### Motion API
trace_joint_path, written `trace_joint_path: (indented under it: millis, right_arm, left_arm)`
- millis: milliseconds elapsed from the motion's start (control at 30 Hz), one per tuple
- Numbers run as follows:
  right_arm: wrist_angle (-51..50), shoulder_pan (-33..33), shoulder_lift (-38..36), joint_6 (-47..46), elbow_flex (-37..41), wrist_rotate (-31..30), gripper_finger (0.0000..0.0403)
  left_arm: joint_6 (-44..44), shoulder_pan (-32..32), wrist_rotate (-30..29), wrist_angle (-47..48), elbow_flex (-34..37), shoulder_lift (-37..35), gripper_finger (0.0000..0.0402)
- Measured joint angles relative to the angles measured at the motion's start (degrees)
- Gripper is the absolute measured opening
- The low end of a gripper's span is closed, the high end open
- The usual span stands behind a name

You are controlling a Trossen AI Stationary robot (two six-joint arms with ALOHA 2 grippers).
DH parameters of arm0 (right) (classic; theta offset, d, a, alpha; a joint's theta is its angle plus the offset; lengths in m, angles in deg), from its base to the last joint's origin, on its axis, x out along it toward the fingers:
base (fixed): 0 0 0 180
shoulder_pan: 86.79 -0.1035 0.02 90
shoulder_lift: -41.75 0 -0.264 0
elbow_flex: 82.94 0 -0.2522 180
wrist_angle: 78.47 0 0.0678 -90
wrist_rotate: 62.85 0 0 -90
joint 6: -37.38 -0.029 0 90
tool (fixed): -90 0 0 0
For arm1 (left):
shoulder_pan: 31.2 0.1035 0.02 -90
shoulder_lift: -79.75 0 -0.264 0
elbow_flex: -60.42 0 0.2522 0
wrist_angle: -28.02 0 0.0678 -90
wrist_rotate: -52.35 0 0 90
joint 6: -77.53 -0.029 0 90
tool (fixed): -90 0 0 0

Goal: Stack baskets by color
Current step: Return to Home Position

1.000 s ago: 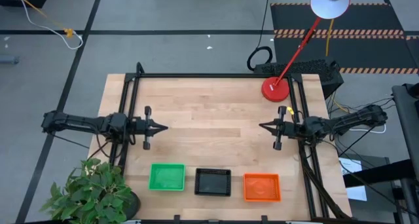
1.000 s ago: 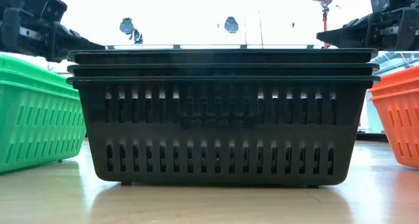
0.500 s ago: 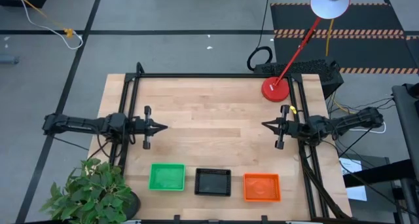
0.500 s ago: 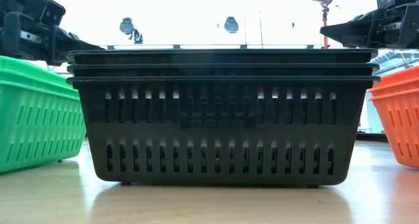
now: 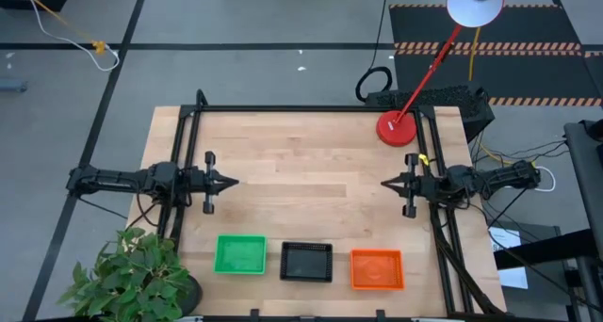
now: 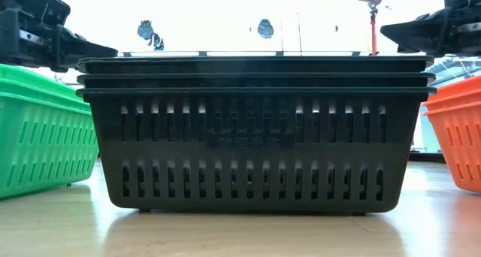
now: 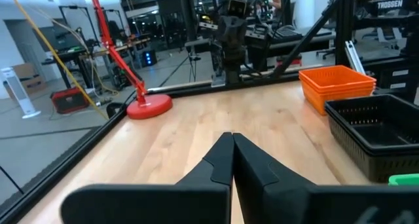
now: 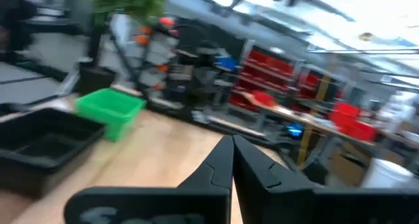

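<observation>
Three stacks of baskets stand in a row on their bases along the table's near edge: green (image 5: 240, 254) on the left, black (image 5: 307, 262) in the middle, orange (image 5: 377, 269) on the right. The low view shows three nested rims on the black stack (image 6: 255, 129), which stands between the green (image 6: 41, 129) and orange (image 6: 458, 129) stacks. My left gripper (image 5: 236, 182) hovers shut at the table's left edge, pointing level toward the middle. My right gripper (image 5: 384, 183) hovers shut at the right edge, facing it. Neither holds anything.
A red round lamp base (image 5: 397, 127) sits at the far right corner, and its arm rises to a white lamp head (image 5: 474, 2). A potted plant (image 5: 127, 280) stands off the near left corner. Black frame rails (image 5: 301, 108) border the table.
My right gripper has drawn back a little toward the table's right edge, still shut and holding nothing. The three stacks have stayed where they were.
</observation>
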Motion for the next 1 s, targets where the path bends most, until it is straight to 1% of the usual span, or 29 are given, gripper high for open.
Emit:
trace_joint_path:
  millis: [67,167,267,367,500,700,833,933,1000]
  right_arm:
    - [-0.2,0.1,0.0,-0.4,0.0,2.4,0.0000]
    - [-0.3,0.5,0.0,-1.0,0.0,3.7,0.0000]
    - [-0.3,1.8,0.0,-0.5,0.0,6.2,0.0000]
    - [-0.3,4.0,0.0,-0.3,0.0,9.1,0.0000]
    - [-0.3,6.9,0.1,-0.9,0.0,9.3,0.0000]
    - [-0.3,9.7,0.1,0.0,0.0,9.3,0.0000]
    - [-2.1,10.9,0.1,-1.8,0.0,9.8,0.0000]
    - [-5.7,11.5,0.1,-4.1,0.0,12.0,0.0000]
    - [-6.0,11.7,0.1,-5.3,0.0,12.7,0.0000]
  left_arm:
    - [0.1,0.0,0.0,-0.2,0.0,0.0,0.0009]
    - [0.1,0.0,0.0,-1.1,0.0,0.0,0.0010]
    - [-0.2,0.0,0.0,-1.9,0.0,0.0,0.0003]
    - [-0.7,0.0,0.0,-2.9,0.0,0.0,0.0007]
    - [-2.9,0.0,0.0,-5.0,0.0,0.0,0.0013]
    - [-4.7,0.0,0.0,-6.3,0.0,0.0,0.0004]
    - [-4.5,0.0,0.0,-6.3,0.0,0.0,0.0013]
    - [-3.1,0.0,0.0,-6.3,0.0,0.0,0.0007]
    - [-2.2,0.0,0.0,-6.1,0.0,0.0,0.0003]
